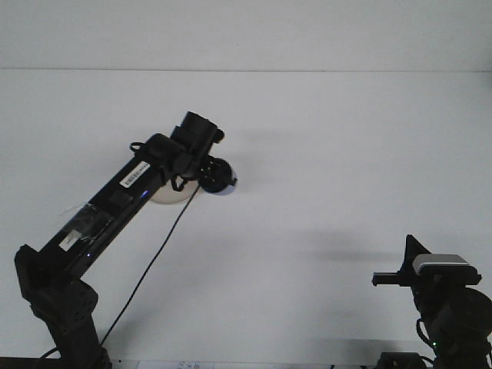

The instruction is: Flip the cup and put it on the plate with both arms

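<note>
Left gripper [217, 175] clamped on blue cup [223, 183], raised beside right edge of plate [171, 198]. Plate mostly hidden under left arm [123, 192]; only a pale sliver visible. Cup orientation unclear, mostly covered by gripper. Right gripper [384, 278] parked far right of plate and nearer the camera, fingers not readable. Risks: cup releasing off plate edge and tipping onto table [346, 154]; cup slipping if grip shallow; arm or dangling cable [154, 261] nudging plate during lowering.
</note>
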`<move>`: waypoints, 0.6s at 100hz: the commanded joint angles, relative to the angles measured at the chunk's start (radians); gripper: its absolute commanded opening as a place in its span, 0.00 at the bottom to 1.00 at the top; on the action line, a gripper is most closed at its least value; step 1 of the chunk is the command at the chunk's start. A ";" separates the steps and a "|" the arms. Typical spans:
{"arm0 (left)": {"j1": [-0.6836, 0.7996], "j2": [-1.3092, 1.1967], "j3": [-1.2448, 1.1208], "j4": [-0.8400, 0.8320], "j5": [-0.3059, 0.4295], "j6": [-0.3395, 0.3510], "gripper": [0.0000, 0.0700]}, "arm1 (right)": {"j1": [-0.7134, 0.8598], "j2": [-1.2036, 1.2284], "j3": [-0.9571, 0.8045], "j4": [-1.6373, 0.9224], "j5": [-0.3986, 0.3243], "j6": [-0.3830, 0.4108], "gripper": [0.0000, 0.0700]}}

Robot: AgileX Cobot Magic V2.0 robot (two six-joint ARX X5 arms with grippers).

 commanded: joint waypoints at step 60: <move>0.311 0.116 0.025 0.016 -0.014 -0.003 0.01 | 0.001 0.006 0.004 0.006 0.000 0.010 0.00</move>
